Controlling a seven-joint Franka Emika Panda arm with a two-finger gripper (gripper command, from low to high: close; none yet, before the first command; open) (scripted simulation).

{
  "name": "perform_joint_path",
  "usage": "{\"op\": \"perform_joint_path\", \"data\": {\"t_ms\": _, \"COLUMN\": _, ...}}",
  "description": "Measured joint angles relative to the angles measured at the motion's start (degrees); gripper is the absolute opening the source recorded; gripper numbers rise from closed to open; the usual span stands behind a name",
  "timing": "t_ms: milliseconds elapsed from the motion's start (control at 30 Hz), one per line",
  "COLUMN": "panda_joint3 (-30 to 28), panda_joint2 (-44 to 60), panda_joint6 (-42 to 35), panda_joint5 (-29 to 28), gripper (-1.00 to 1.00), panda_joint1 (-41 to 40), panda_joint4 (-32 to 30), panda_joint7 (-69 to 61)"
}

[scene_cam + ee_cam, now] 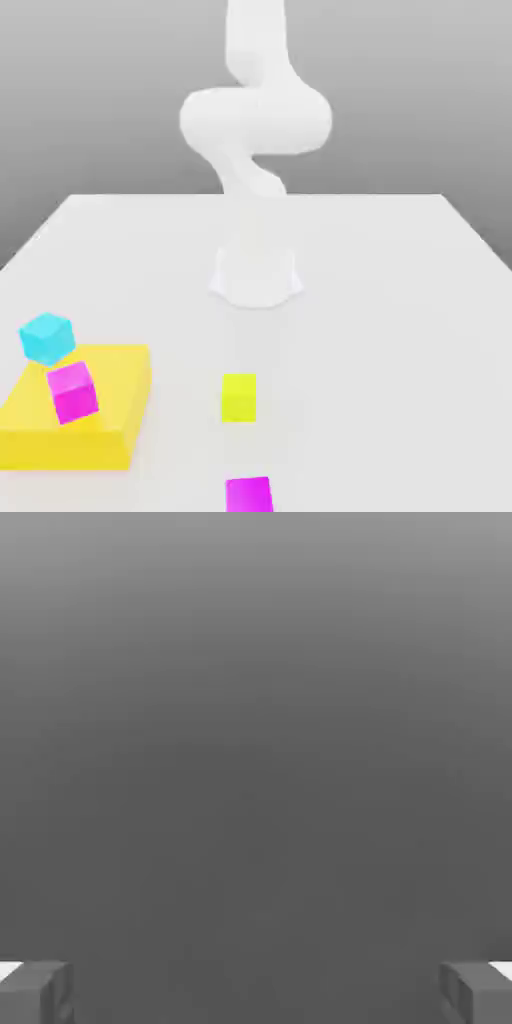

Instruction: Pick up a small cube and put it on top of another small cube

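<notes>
Fingers [35,992] spread wide on the gripper [256,992], holding nothing; the small cube [238,397] sits on the table [400,330], well apart from the cyan cube [46,337].

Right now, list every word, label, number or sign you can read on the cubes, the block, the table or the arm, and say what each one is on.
None: no readable text anywhere.
The yellow-lime cube, cyan cube, both magenta cubes, large yellow block, white table and white arm are plain, unmarked surfaces.
The tool fingers are blank too.
</notes>
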Motion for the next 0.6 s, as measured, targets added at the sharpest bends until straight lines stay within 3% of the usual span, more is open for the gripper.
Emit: {"op": "perform_joint_path", "data": {"t_ms": 600, "panda_joint3": -2.6, "panda_joint2": 37.9, "panda_joint6": 29.8, "panda_joint5": -0.3, "gripper": 0.00, "panda_joint1": -1.0, "panda_joint4": -31.1, "panda_joint7": -3.6}}
